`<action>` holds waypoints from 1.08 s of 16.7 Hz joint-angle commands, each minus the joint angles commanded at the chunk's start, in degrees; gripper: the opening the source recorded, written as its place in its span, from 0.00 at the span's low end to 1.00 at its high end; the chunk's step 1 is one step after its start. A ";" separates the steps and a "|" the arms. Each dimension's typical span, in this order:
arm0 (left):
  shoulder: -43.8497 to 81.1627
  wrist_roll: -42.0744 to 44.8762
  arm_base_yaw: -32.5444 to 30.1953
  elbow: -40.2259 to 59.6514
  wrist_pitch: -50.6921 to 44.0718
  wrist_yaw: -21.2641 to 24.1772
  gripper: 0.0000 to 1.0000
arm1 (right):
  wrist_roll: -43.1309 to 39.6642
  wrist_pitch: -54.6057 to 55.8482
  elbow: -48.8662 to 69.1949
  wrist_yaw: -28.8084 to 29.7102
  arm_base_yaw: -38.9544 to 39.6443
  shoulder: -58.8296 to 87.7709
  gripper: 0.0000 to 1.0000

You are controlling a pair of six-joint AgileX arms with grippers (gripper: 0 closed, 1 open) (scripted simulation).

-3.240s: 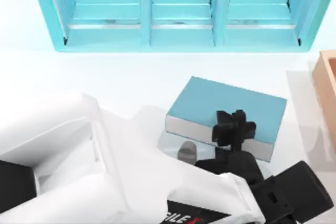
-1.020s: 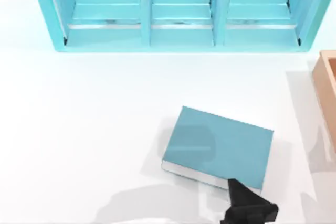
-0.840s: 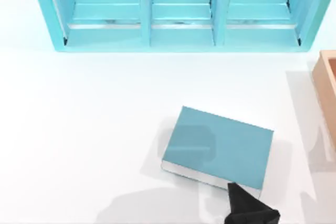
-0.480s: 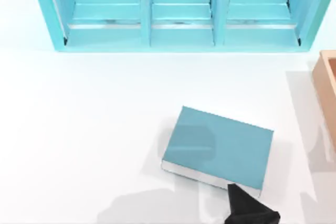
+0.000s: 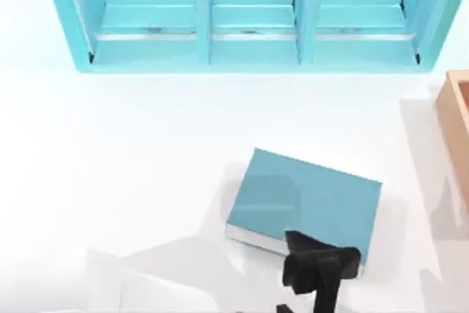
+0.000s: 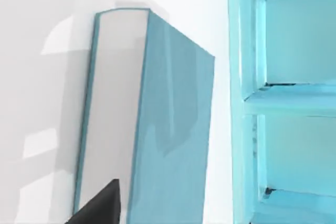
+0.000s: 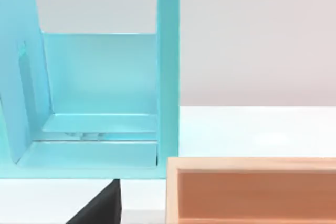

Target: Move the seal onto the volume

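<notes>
The left end effector (image 5: 320, 269) is hovering over the near edge of the volume (image 5: 304, 199); whether its fingers are open or closed I cannot tell. The volume is lying flat on the white surface (image 5: 132, 166), in front of the light-blue shelf unit (image 5: 249, 16). The right end effector (image 7: 102, 205) is facing the shelf's end compartment and a wooden box (image 7: 252, 190).

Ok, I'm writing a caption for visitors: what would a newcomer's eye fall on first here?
The big light-blue shelf unit along the table's far side, then the teal volume lying flat right of centre near the front, the left tool over its near edge. A tan wooden box sits at the right edge, with the right tool near it.
</notes>
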 joint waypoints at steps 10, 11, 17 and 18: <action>-43.42 68.72 25.53 -26.60 21.07 29.30 1.00 | 0.00 0.00 0.00 0.00 0.00 0.00 1.00; -48.97 78.20 29.32 -30.03 24.39 32.32 1.00 | 0.00 0.00 0.00 0.00 0.00 0.00 1.00; -81.10 134.29 53.06 -49.82 45.63 47.59 1.00 | 0.00 0.00 0.00 0.00 0.00 0.00 1.00; -85.55 142.30 56.88 -52.92 49.04 49.51 1.00 | 0.00 0.00 0.00 0.00 0.00 0.00 1.00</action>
